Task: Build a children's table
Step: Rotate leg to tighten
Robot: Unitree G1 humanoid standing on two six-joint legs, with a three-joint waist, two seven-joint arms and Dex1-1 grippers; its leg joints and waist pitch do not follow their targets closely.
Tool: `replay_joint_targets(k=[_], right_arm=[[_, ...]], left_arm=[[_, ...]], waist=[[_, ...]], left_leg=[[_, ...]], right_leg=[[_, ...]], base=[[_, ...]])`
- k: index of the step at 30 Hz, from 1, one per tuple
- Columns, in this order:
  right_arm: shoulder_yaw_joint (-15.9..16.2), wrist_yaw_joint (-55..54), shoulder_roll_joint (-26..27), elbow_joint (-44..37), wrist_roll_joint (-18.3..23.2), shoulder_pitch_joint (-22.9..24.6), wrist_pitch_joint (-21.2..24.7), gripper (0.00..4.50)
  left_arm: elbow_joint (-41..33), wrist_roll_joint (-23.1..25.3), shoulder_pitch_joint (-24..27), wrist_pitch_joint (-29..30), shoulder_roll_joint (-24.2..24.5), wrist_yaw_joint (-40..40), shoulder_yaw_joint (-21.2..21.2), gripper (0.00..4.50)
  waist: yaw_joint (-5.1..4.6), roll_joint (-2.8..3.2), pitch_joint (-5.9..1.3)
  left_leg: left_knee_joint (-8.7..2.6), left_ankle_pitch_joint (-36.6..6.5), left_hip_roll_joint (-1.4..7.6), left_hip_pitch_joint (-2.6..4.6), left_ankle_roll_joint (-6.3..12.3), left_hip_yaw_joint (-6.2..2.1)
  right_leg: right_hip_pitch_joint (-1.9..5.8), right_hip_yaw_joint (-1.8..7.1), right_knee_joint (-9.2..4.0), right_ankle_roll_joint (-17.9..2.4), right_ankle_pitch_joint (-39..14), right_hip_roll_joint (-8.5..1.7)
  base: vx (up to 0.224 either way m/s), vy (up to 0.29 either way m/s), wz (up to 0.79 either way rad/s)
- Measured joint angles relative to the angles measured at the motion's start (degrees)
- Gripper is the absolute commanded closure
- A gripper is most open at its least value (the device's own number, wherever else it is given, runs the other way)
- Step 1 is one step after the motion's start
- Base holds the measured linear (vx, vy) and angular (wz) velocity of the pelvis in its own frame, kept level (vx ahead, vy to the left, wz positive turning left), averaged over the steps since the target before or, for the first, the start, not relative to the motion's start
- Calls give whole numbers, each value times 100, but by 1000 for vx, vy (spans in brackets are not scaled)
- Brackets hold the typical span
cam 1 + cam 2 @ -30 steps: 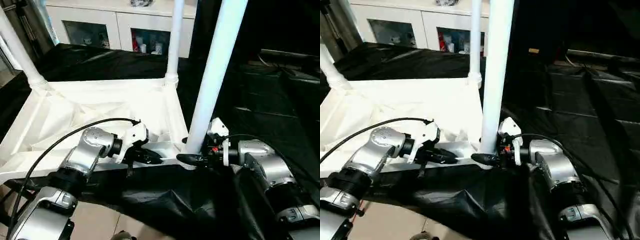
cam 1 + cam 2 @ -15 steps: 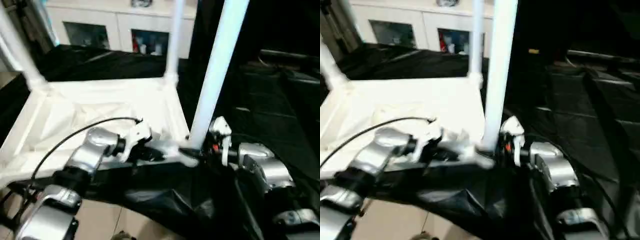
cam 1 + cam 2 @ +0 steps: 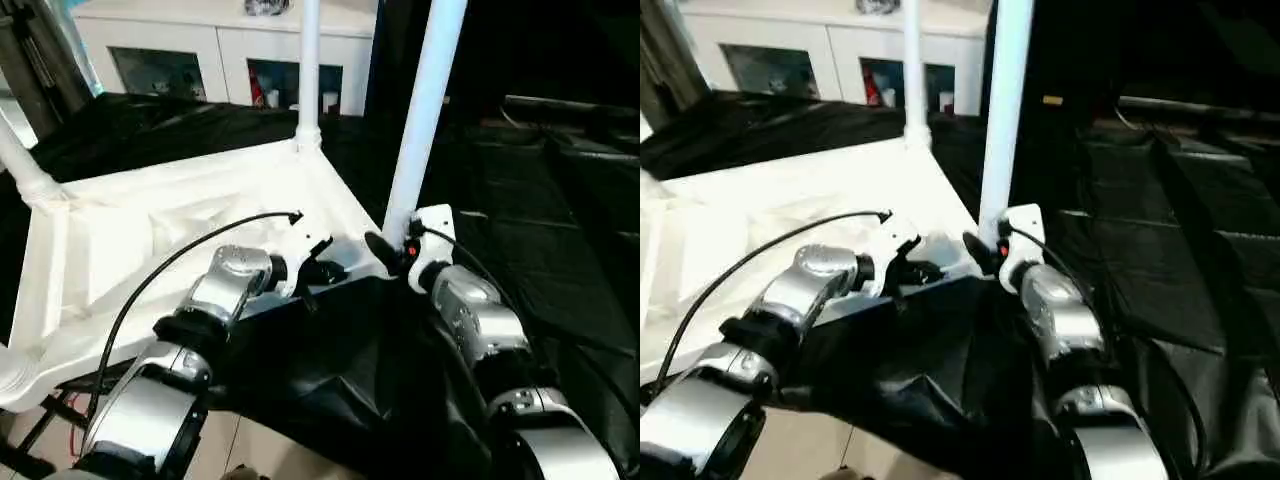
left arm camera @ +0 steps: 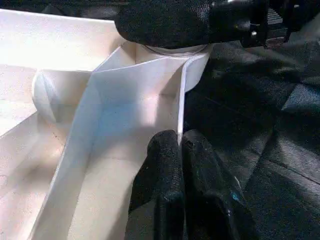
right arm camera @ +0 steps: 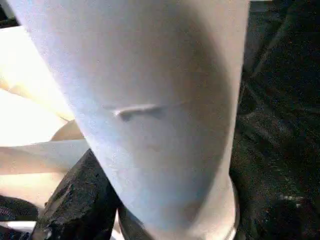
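Observation:
The white table top (image 3: 150, 230) lies upside down, ribbed underside up, on black sheeting. Three white legs stand in its corner sockets: a far one (image 3: 308, 70), a left one (image 3: 22, 165) and the near right leg (image 3: 425, 100). My left gripper (image 3: 325, 272) is shut on the thin near rim (image 4: 181, 115) of the top, close to that corner. My right gripper (image 3: 385, 250) is clamped around the base of the near right leg (image 5: 160, 100), one black finger (image 5: 75, 200) pressed against it just above the socket.
A white cabinet with glass doors (image 3: 220, 50) stands behind the table. Black sheeting (image 3: 520, 200) covers the surface to the right and front. A black cable (image 3: 170, 270) arcs over my left forearm. Tiled floor (image 3: 250, 450) shows below the near edge.
The table top has swung so its near edge now slants, the near right corner further from me. Both arms stretched forward with it, keeping their holds. The camera shifted too.

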Motion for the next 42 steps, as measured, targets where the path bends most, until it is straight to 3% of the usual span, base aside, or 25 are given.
replay_joint_targets(k=[4,7,16,22,35,42], right_arm=[[0,375,-29,-30,-1,2,71,85],[194,1017,-233,-153,-4,89,97,69],[806,3289,-1178,-963,258,490,479,69],[1107,4149,-1549,-1179,334,590,560,69],[1180,4326,-1582,-1246,368,600,674,177],[1023,3730,-1309,-1362,350,770,670,186]], left_arm=[[-25,0,30,-81,114,-213,-1,450],[-236,-2,192,-160,275,-469,-6,450],[-763,-188,531,-297,718,-1762,-200,450],[-959,-203,663,-417,940,-2338,-271,450],[-1063,-275,746,-422,1114,-2597,-301,450],[-1035,-236,738,-396,998,-2249,-285,450]], waist=[[-30,0,0],[-43,0,0],[123,20,12],[150,18,12],[150,17,12],[143,15,10]], left_leg=[[0,0,1,-1,1,0],[-1,0,2,-1,1,0],[-1,0,3,-6,1,2],[2,0,3,-8,1,2],[3,0,4,-14,2,2],[4,0,4,-7,1,2]], right_leg=[[-4,0,1,-1,-2,2],[-5,0,1,-2,-2,2],[-4,-1,5,-1,-3,-1],[-3,-1,4,0,-4,-1],[-7,-1,2,4,-7,-1],[-3,-1,3,2,-6,-1]], base=[[0,0,0],[0,0,0],[0,0,0],[0,0,0],[0,0,0],[0,0,0]])
